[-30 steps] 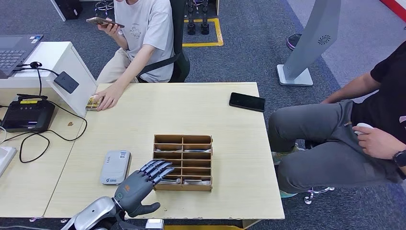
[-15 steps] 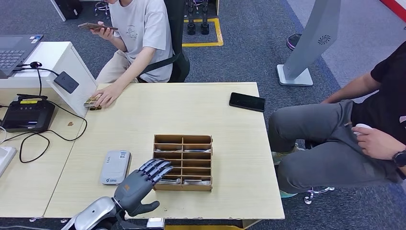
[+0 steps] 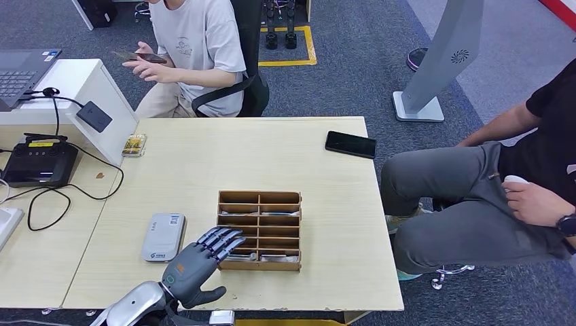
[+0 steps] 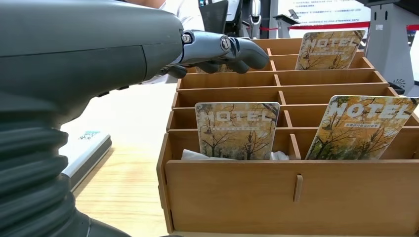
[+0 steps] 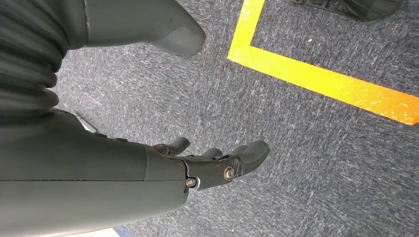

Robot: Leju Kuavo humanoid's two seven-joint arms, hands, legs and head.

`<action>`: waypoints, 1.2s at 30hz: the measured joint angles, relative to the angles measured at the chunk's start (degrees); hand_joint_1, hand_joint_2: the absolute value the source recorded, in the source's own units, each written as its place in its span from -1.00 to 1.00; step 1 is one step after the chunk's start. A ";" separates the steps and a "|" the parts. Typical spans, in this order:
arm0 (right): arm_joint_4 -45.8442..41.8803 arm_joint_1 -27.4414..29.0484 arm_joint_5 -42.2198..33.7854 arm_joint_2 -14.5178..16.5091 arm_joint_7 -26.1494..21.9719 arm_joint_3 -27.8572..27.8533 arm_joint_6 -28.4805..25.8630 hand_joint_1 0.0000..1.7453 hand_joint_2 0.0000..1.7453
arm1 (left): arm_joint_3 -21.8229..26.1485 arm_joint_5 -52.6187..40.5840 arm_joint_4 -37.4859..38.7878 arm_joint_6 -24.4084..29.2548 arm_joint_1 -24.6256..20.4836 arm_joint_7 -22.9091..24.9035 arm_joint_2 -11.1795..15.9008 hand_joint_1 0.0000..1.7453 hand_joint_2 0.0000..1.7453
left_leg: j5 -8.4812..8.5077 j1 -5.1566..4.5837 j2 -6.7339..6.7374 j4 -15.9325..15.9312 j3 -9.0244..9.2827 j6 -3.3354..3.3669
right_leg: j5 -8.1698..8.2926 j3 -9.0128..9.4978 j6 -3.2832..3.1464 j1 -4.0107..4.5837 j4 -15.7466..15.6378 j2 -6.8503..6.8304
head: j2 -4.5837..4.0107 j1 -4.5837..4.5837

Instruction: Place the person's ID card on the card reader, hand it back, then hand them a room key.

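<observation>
Our left hand point(image 3: 197, 265) is flat and empty, the fingers point(image 3: 224, 239) stretched apart over the near left corner of the wooden key box point(image 3: 260, 229); whether they touch its rim we cannot tell. In the left wrist view the fingers point(image 4: 232, 49) reach above the compartments, where four hotel key cards point(image 4: 237, 130) stand upright. Our right hand point(image 5: 217, 165) hangs over grey carpet with fingers loosely extended, holding nothing. Just left of the key box lies the grey card reader point(image 3: 164, 237), flat on the table point(image 3: 339, 204). Far from the key box, at the table's far left corner, the ID card point(image 3: 134, 145) lies alone. Behind that corner a seated person point(image 3: 193, 47) holds a phone. A black phone point(image 3: 350, 144) lies beyond the key box, to the right.
</observation>
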 joint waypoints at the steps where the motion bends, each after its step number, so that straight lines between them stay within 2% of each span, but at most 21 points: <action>1: -0.01 0.00 0.00 0.02 -0.01 0.00 0.00 -1.00 1.00 | 0.00 0.00 0.00 0.00 0.01 0.00 -0.02 0.10 1.00 | 0.00 0.00 0.00 0.00 0.00 0.00 | 0.00 0.00 0.00 0.00 0.00 0.00 | 0.00 0.00; 2: -0.01 0.00 0.00 0.03 -0.03 0.00 0.00 -1.00 1.00 | 0.00 0.00 0.00 0.00 0.02 0.00 -0.03 0.60 1.00 | 0.00 0.00 0.00 0.00 0.00 0.00 | 0.00 0.00 0.00 0.00 0.00 0.00 | 0.00 0.00; 3: -0.01 0.00 0.00 0.05 -0.08 0.00 0.00 -1.00 1.00 | 0.00 0.01 0.00 -0.01 0.03 0.00 -0.04 1.00 1.00 | 0.00 0.00 0.00 0.00 0.00 0.00 | 0.00 0.00 0.00 0.00 0.00 0.00 | 0.00 0.00; 29: -0.27 0.01 0.00 0.30 -0.39 0.00 0.01 -1.00 1.00 | 0.93 2.03 0.14 0.03 0.32 -1.10 -0.60 1.00 1.00 | 0.00 0.00 0.00 0.00 0.00 0.00 | 0.00 0.00 0.00 0.00 0.00 0.00 | 0.00 0.00; 32: -0.27 0.00 0.00 0.31 -0.47 0.00 0.00 -1.00 1.00 | 1.19 4.21 0.31 -0.48 0.38 -2.02 -0.69 1.00 1.00 | 0.00 0.00 0.00 0.00 0.00 0.00 | 0.00 0.01 0.00 0.00 0.00 -0.01 | 0.00 0.00; 36: -0.25 -0.01 0.00 0.28 -0.86 0.00 -0.12 -1.00 1.00 | 2.70 11.58 0.06 -1.52 0.65 -5.26 -0.54 1.00 1.00 | 0.00 0.01 0.00 0.00 0.00 0.00 | 0.00 -0.01 0.00 0.01 0.00 0.00 | 0.00 0.01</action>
